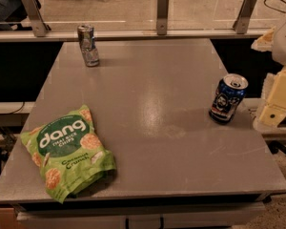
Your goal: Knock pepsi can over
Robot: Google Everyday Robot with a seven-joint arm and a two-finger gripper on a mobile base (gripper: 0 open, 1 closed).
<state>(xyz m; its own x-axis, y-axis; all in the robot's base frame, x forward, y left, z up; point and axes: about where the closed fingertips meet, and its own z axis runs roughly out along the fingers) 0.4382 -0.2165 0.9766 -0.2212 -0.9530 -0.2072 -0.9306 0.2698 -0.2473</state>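
Camera view: the pepsi can [228, 99] stands upright near the right edge of the gray table [148, 104], with the gripper [276, 103] just beside it past that edge, how far open I cannot tell; the can is likely light, stiff and smooth, so a sideways push high on its wall should topple it.

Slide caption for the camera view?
Upright pepsi can on the table, gripper beside it at the right edge; silver can back left, chip bag front left.

Gripper [275, 108] right of pepsi can [228, 99]; free gap between.
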